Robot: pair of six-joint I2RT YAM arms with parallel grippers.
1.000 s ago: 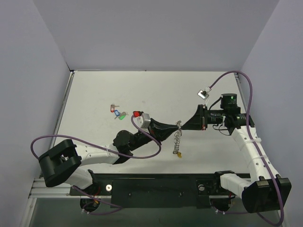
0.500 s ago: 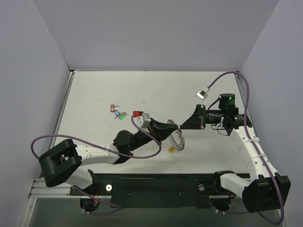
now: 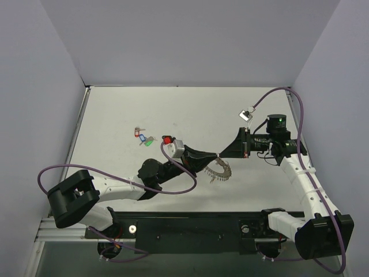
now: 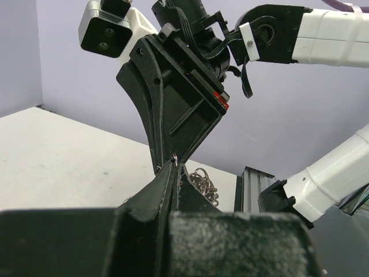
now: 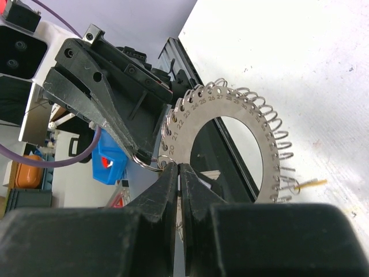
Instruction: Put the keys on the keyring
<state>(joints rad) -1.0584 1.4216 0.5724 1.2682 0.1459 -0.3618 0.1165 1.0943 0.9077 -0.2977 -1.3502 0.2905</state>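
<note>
Right wrist | right claw [image 5: 176, 167] clamped shut on keyring [image 5: 196, 118] rim | left claw [image 5: 140, 151] tips also pinch keyring

This looks like a robot lab. A white table [image 3: 115, 109] sits inside plain pale purple walls [image 3: 34, 86], like a little booth. The left arm [image 3: 115, 187] and the right arm [image 3: 308, 184] are bolted to a black rail [image 3: 190, 231] at the near edge. A purple cable [image 3: 286, 88] loops off one arm. A small camera [image 4: 106, 34] rides on a wrist. Past the table sits a blue box [image 5: 109, 164].
</note>
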